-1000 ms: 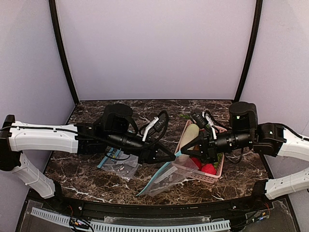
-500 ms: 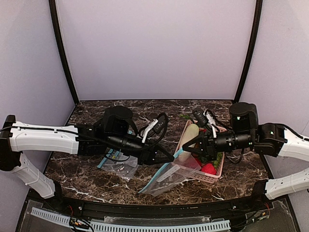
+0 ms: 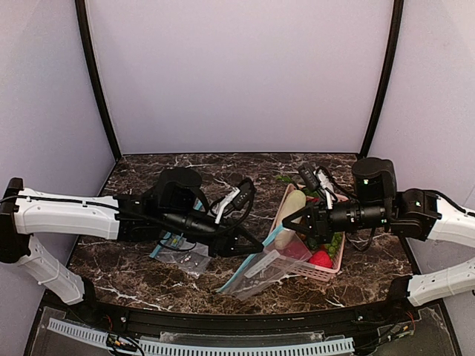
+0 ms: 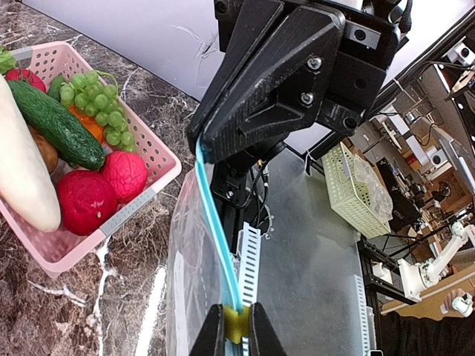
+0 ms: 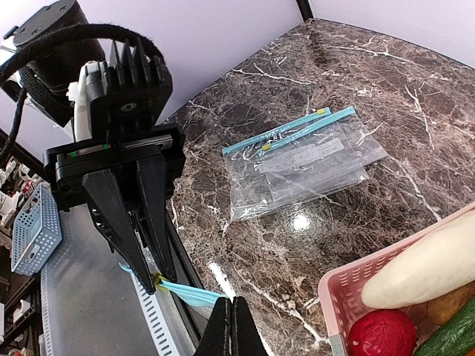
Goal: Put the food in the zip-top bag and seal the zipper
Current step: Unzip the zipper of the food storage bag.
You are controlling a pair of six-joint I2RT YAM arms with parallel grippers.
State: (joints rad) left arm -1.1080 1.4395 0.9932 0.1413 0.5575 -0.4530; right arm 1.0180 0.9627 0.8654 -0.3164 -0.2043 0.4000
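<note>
Left wrist: left tool (image 4: 236, 328), right tool (image 4: 202, 152) pinch opposite zipper (image 4: 215, 222) ends; zipper seemingly taut; basket (image 4: 133, 208) beside.

The left arm (image 3: 67, 211) and the right arm (image 3: 445, 222) share smooth white shell links at the outer sides of the scene. Toward the middle these change to matte black cylindrical joint housings and black forearm sections. The right hand (image 4: 202, 146) is blocky, angular black plastic with a layered grain, tapering to wedge-shaped fingers and fastened with silver socket-head screws (image 4: 308, 63). The left hand (image 5: 154, 279) has the same long black tapering fingers below a ribbed black block and a white module, with a thick black sleeved cable (image 5: 74, 33) over it.
</note>
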